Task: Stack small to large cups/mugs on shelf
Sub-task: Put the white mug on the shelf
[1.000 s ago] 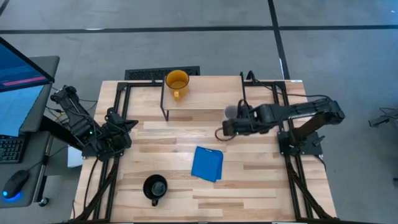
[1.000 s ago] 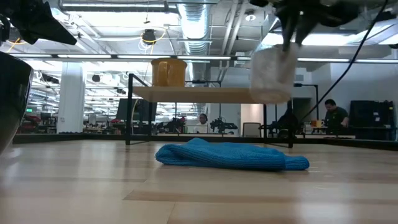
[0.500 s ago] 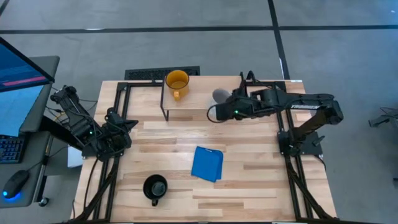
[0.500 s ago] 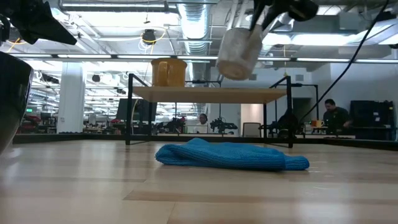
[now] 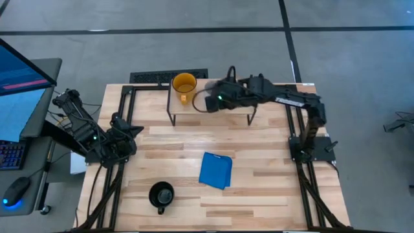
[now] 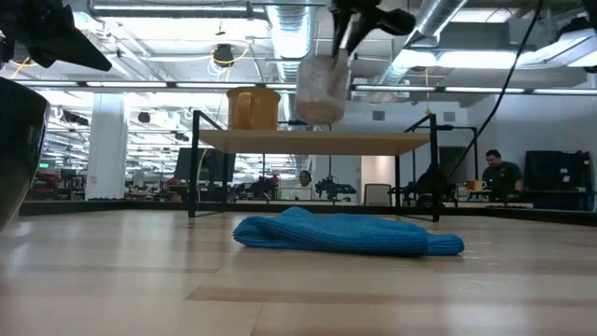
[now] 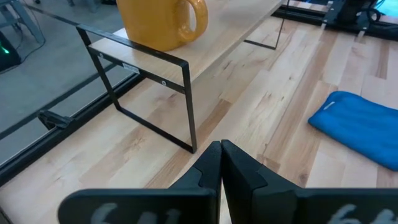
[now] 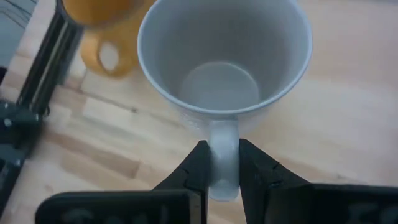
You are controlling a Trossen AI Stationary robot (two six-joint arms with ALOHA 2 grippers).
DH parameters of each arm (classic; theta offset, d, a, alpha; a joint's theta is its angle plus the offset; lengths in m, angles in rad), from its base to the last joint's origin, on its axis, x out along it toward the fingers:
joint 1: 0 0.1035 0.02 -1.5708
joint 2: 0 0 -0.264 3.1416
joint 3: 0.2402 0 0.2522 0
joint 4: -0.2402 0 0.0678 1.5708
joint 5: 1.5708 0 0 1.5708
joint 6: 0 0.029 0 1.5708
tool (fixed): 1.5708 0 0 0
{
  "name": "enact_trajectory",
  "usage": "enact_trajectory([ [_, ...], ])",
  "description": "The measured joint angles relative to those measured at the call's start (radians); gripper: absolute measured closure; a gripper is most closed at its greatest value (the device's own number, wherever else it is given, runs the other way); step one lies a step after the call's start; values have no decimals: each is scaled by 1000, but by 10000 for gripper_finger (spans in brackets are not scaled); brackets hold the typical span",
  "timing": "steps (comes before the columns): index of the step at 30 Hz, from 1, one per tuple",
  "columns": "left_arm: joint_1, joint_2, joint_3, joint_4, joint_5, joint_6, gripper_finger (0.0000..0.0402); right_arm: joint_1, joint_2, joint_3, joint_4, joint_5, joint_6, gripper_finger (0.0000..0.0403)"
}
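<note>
We're carrying the light grey ceramic mug (image 8: 224,68) by its handle, right gripper (image 8: 222,163) clenched on that handle with the jaws pinching it from both sides. Grabbing the handle instead of the rim is probably deliberate, since it keeps the mug's mouth facing up and leaves the body free to drop down. In the low view the grey mug (image 6: 323,86) is hanging in the air above the low rack with the light wood top board on thin black legs (image 6: 312,142), not touching it, just beside the yellow-orange handled mug (image 6: 253,108) that's already sitting upright on the board near one end. From the high view, the right gripper (image 5: 215,102) is reaching across over the shelf (image 5: 239,110), with the yellow mug (image 5: 184,86) close by.

The glossy black mug (image 5: 161,194) is sitting on the wooden surface (image 5: 272,188) near the front edge, well apart from the shelf, with the crumpled blue cloth (image 5: 216,169) lying between. We're guessing black gets handled last.

Left gripper (image 7: 221,163) is parked at the left side of the surface with its jaws clenched on nothing, just waiting out of the way.
</note>
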State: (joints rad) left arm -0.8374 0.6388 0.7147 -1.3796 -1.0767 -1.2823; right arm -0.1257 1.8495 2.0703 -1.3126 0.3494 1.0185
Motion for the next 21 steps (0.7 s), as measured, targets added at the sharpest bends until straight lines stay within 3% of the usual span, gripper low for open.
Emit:
enact_trajectory([
  [8, 0, 0, 0, 0, 3, 1, 401, -27, 186, 224, -215, 28, -33, 334],
  [21, 0, 0, 0, 0, 14, 18, 401, -27, 221, 245, -162, 72, 26, 335],
])
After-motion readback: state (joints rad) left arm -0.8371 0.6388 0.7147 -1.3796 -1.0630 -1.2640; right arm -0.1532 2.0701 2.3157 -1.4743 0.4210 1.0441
